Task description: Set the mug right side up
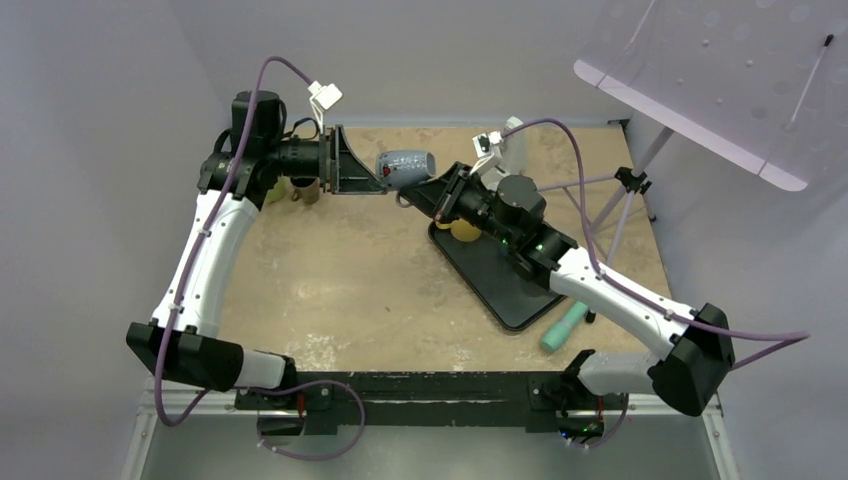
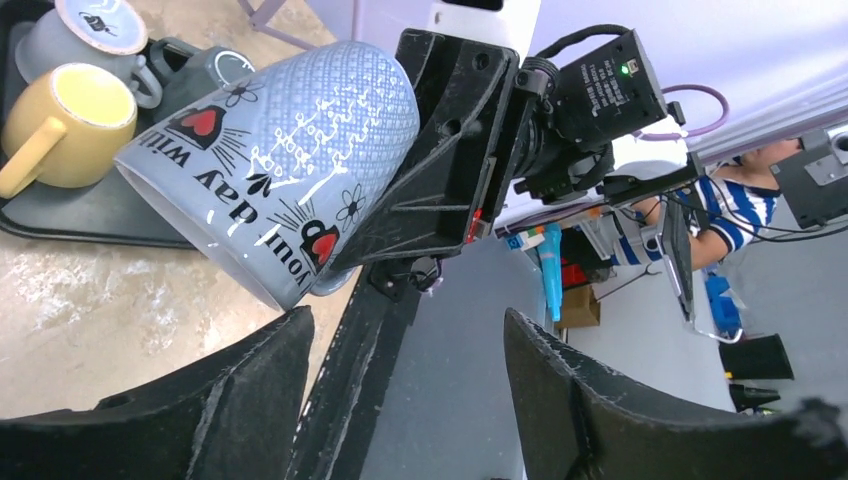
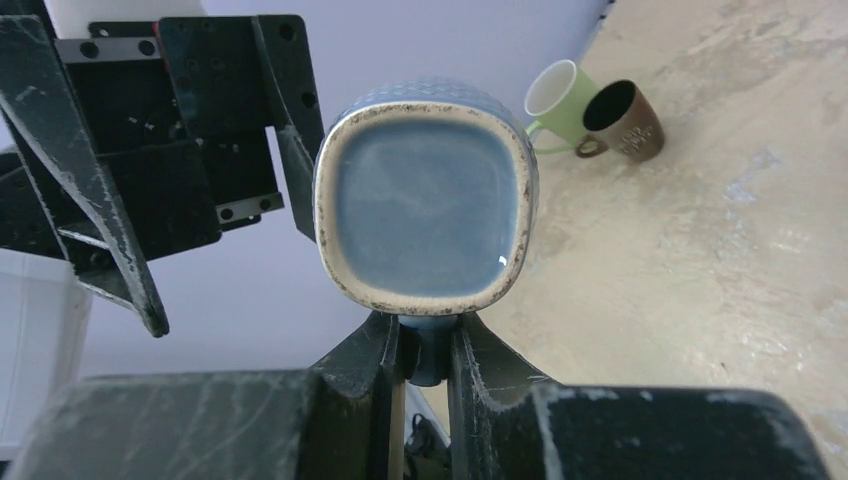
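The mug (image 1: 407,167), blue-grey with black lettering and red hearts, hangs in the air above the back of the table, lying roughly on its side. In the left wrist view the mug (image 2: 280,170) slants with its mouth down to the left. In the right wrist view its flat base (image 3: 425,210) faces the camera. My right gripper (image 3: 425,330) is shut on the mug's handle, also seen as right gripper (image 1: 432,192). My left gripper (image 2: 405,330) stands open just left of the mug, nothing between its fingers, shown from above as left gripper (image 1: 365,178).
A black tray (image 1: 500,285) lies right of centre, holding a yellow mug (image 2: 70,125) and a grey mug (image 2: 90,35). A green mug (image 3: 555,100) and a brown mug (image 3: 625,120) stand at the back left. A teal object (image 1: 563,327) lies by the tray. A tripod (image 1: 630,185) stands at the right.
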You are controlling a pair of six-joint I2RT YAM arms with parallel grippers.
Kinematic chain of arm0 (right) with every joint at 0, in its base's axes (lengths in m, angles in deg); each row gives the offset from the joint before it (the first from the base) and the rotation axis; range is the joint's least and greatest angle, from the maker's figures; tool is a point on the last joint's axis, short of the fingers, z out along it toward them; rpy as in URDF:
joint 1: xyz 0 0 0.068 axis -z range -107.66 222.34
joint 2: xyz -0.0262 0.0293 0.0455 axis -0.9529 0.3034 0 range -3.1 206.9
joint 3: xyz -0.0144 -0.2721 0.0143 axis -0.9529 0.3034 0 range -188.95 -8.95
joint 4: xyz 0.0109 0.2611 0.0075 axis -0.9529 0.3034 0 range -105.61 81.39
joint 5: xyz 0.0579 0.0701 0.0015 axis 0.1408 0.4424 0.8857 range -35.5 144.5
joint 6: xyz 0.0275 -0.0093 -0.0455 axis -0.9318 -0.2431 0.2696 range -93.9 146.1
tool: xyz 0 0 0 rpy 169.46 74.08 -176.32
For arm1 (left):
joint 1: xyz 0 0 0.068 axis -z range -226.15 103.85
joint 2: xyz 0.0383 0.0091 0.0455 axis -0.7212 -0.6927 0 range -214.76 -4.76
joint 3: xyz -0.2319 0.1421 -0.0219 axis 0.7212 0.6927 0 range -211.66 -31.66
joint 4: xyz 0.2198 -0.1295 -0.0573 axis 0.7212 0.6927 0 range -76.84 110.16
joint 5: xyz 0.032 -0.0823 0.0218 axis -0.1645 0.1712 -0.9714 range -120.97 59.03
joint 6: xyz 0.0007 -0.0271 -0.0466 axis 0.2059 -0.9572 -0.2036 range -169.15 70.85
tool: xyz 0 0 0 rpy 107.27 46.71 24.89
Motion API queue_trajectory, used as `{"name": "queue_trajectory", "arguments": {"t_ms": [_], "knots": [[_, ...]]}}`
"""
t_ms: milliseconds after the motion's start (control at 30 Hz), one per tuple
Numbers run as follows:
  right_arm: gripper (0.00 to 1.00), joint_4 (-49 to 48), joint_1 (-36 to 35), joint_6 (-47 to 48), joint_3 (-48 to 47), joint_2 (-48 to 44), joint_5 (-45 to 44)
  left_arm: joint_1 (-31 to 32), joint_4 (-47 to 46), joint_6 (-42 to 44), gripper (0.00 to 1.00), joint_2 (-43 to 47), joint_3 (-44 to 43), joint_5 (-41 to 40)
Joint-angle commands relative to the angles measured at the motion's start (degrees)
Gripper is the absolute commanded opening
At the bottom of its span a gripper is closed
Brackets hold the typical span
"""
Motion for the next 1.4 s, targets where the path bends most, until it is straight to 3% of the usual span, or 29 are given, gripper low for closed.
{"name": "queue_trajectory", "arguments": {"t_ms": [0,267,400,533,833,1000,1100,1133,1167,1200,1233,1267,1367], "knots": [[0.0,-13.1,-0.6,-3.9,-3.3,-0.2,6.1,0.4,-5.5,-4.3,0.72,0.7,0.1,1.4],[0.0,-18.1,-0.9,-6.7,-2.1,1.2,8.0,0.4,-6.3,-2.4,0.7,1.0,-3.3,-1.1],[0.0,-14.1,-0.6,-4.6,-1.8,-1.8,5.6,-0.3,3.4,7.6,0.71,-0.3,-8.6,-4.4],[0.0,-10.5,-0.5,-1.7,-2.2,-4.2,5.0,-1.5,4.7,8.0,0.71,-1.7,-9.7,-5.0],[0.0,-12.7,-0.5,-3.4,-2.3,-2.4,6.4,1.2,-10.3,-3.1,0.69,1.2,-4.6,-1.5],[0.0,-14.1,-0.5,-3.5,-4.4,0.2,9.4,2.5,-18.6,-8.3,0.6,3.5,-0.5,-0.8],[0.0,-14.4,-0.9,-3.3,-6.3,2.4,11.6,3.8,-24.8,-13.5,0.47,3.9,2.7,0.6],[0.0,-14.3,-1.0,-3.3,-6.7,3.1,12.2,3.8,-26.6,-15.2,0.34,3.9,3.4,0.8],[0.0,-14.3,-1.1,-3.3,-6.9,3.9,12.8,3.8,-27.4,-16.0,0.11,3.8,3.5,0.8],[0.0,-14.3,-1.0,-3.3,-6.9,4.6,13.1,3.8,-26.4,-15.3,0.0,3.6,3.1,0.2],[0.0,-13.8,-1.1,-3.0,-6.9,5.0,13.3,3.8,-23.5,-13.0,0.0,3.5,2.1,-0.3],[0.06,-12.7,-1.0,-2.6,-6.9,5.4,13.6,3.7,-19.8,-10.0,0.0,3.5,0.6,-1.5],[0.49,-7.5,-1.0,-0.9,-7.3,6.1,13.5,3.0,-3.3,5.4,0.0,3.2,-5.5,-10.2]]}}
